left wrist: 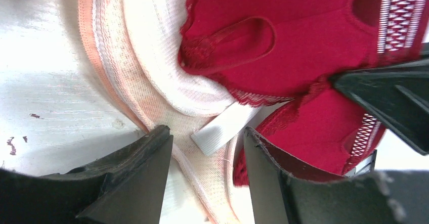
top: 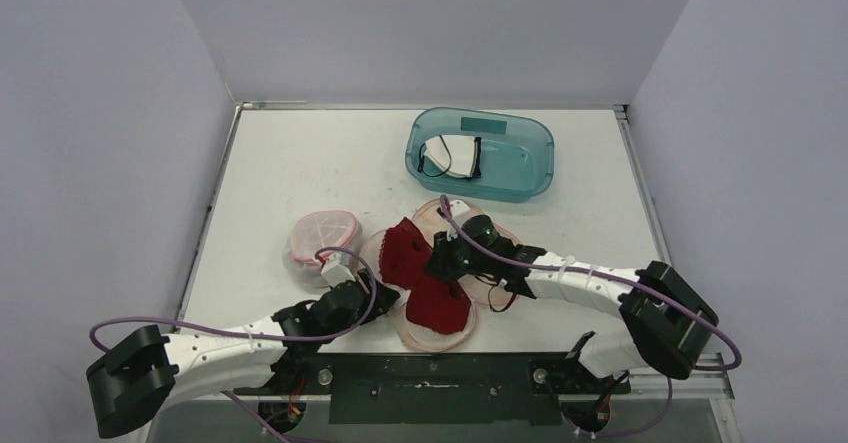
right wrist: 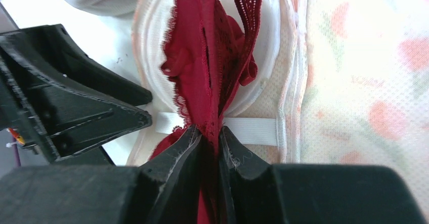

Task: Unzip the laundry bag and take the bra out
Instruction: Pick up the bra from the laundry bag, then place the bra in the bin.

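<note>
1. There are two laundry bags. A closed round pink-and-white mesh laundry bag (top: pixel 320 241) sits leftmost, and an unzipped cream mesh bag (top: pixel 440 338) lies spread just beside it.
2. The left gripper (left wrist: pixel 206 143) has its fingers apart, straddling the open bag's rim and a white elastic strap (left wrist: pixel 222 128). The left wrist view shows this.
3. One red lace bra (top: pixel 405 248) lies on the open bag. The right gripper (right wrist: pixel 208 133) pinches its middle.
4. One teal plastic tub (top: pixel 535 153) stands behind, holding a white, black-edged garment (top: pixel 450 155).

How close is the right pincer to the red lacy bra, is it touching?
Touching. The right wrist view shows the right pincer shut on the red lacy bra, the fabric pinched with no gap.
</note>
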You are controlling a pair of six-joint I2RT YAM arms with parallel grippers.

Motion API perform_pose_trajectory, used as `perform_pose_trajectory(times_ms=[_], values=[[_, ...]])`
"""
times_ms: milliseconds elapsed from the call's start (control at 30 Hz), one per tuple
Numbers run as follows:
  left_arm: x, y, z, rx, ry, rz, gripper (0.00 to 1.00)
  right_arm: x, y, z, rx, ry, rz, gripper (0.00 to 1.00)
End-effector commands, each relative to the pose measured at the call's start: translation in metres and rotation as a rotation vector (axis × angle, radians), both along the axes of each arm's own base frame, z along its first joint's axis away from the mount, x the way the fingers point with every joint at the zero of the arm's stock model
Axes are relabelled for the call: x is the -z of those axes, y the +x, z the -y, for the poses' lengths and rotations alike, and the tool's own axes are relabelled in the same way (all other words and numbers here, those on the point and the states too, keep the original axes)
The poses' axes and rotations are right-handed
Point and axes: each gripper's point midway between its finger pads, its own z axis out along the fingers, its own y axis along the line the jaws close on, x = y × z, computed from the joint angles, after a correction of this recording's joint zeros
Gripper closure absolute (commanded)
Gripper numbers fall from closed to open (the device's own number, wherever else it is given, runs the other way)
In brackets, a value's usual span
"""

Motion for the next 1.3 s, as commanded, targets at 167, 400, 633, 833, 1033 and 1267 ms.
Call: perform_pose_trajectory(times_ms=[167,400,633,833,1033,1267], values=[[0.012,0.0,-0.015,-0.046,0.033,-0.017,0.48,-0.048,0.015,0.006,0.029,0.055,0.114,0.87],[0.01,0.0,-0.015,-0.047,0.026,-0.016,0.48,-0.102,0.032,0.021,0.067,0.087,0.212,0.95],[0.004,0.002,-0.012,-0.042,0.011,-0.004,0.48,-0.168,0.066,0.049,0.144,0.094,0.32,0.95],[-0.003,0.004,-0.008,-0.038,0.003,0.003,0.48,-0.225,0.103,0.068,0.353,0.177,0.41,0.95],[-0.018,0.011,-0.001,-0.044,-0.013,0.026,0.48,-0.26,0.148,0.12,0.79,0.464,0.421,0.95],[-0.033,0.018,0.007,-0.043,-0.021,0.047,0.48,-0.268,0.187,0.163,1.182,0.799,0.429,0.95]])
